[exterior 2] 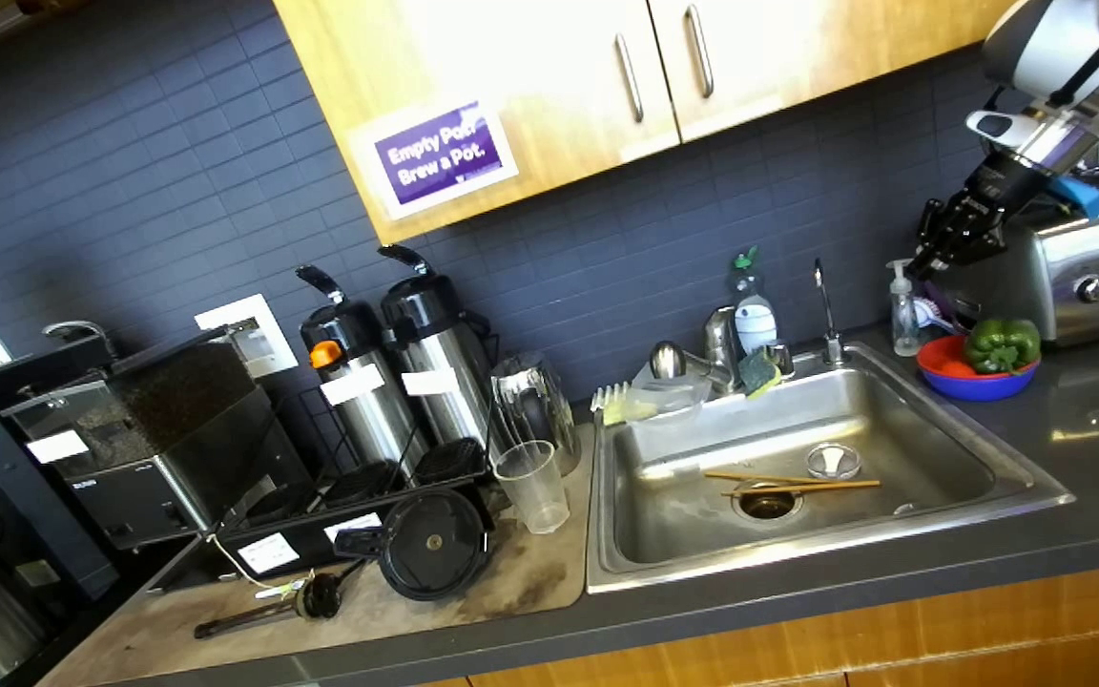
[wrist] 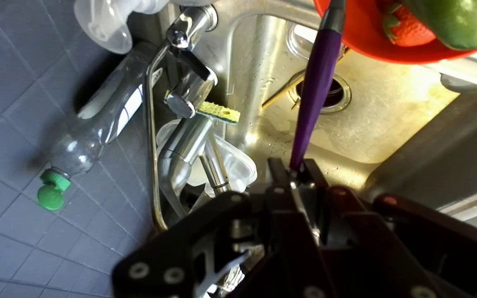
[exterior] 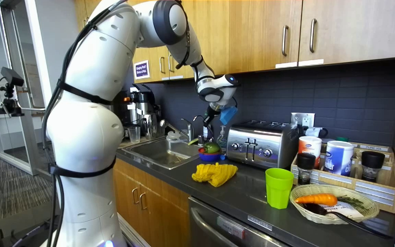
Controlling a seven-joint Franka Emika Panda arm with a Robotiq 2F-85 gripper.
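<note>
My gripper (wrist: 296,162) is shut on the end of a purple handle (wrist: 315,82) in the wrist view. The handle runs up from the fingertips to a dark grey collar at the picture's top; whatever lies beyond is cut off. In both exterior views the black gripper (exterior 2: 928,260) hangs tilted downward beside the toaster (exterior: 262,142), above a bowl (exterior 2: 974,385) that is red inside and blue outside. A green pepper (exterior 2: 1003,345) lies in that bowl, with a strawberry (wrist: 410,31) next to it in the wrist view.
The steel sink (exterior 2: 979,434) holds chopsticks (exterior 2: 798,487). Along its back stand a tall thin tap (exterior 2: 826,310), a soap bottle (exterior 2: 755,320) and a sponge (exterior 2: 757,372). A yellow cloth (exterior: 214,173), green cup (exterior: 279,188) and basket (exterior: 334,218) are on the counter. Cabinets (exterior: 264,34) hang above.
</note>
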